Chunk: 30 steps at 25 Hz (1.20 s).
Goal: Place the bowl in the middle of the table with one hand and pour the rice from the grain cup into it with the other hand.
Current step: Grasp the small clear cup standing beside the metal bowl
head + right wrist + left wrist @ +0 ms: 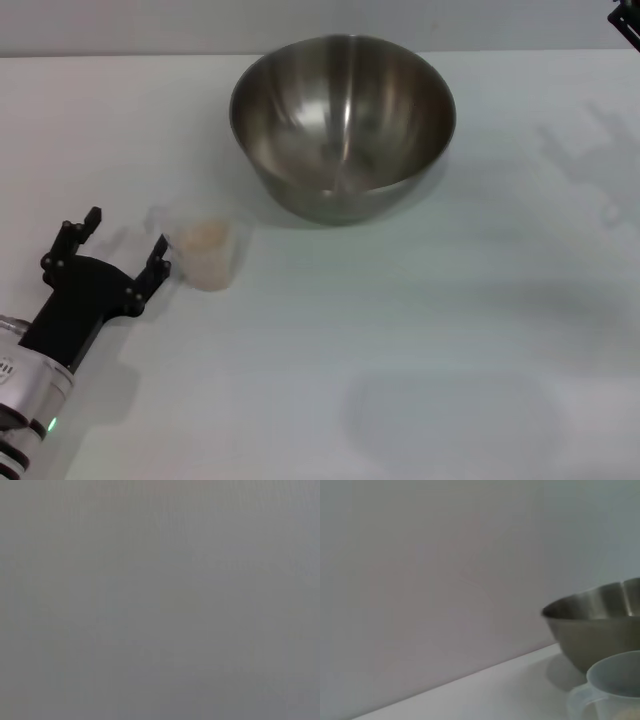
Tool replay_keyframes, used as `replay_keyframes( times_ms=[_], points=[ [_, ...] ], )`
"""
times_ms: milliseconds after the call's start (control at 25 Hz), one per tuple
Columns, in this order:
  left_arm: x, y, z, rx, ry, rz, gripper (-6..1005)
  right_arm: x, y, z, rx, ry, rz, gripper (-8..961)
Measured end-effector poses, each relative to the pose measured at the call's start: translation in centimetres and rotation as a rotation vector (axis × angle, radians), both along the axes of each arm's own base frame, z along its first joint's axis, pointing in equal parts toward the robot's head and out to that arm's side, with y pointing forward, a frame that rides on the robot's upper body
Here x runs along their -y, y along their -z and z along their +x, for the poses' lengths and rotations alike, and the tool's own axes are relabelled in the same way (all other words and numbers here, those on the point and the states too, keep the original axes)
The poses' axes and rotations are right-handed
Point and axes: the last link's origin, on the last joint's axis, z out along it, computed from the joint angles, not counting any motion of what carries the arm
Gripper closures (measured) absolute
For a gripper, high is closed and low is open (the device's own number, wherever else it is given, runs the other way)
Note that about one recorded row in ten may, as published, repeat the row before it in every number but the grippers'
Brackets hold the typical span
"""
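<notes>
While my left gripper gapes just beside the grain cup (rice inside), the bowl sits empty; right gripper's state unreadable.

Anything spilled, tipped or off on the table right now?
Nothing stands out. The steel bowl sits upright on the table, empty. The grain cup stands upright beside it with the rice inside, no stray grains visible. The left tool is open next to the cup.
</notes>
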Motion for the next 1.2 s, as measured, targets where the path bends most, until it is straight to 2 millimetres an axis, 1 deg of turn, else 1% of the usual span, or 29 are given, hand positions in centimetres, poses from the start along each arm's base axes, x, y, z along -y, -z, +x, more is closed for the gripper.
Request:
replay_keyframes(
  times_ms=[360,880,1200],
  points=[
    [-0.4,0.0,0.3,0.001,0.012,0.002,186,0.1,0.3,-0.2,-0.005,-0.009,-0.017,113],
    [-1.7,0.0,1.0,0.002,0.029,0.006,187,0.7,0.4,0.0,-0.014,-0.018,-0.019,113],
    [-2.4,-0.4,1.0,0.013,0.004,0.032,187,0.8,0.4,0.1,-0.015,-0.018,-0.019,113]
  ],
)
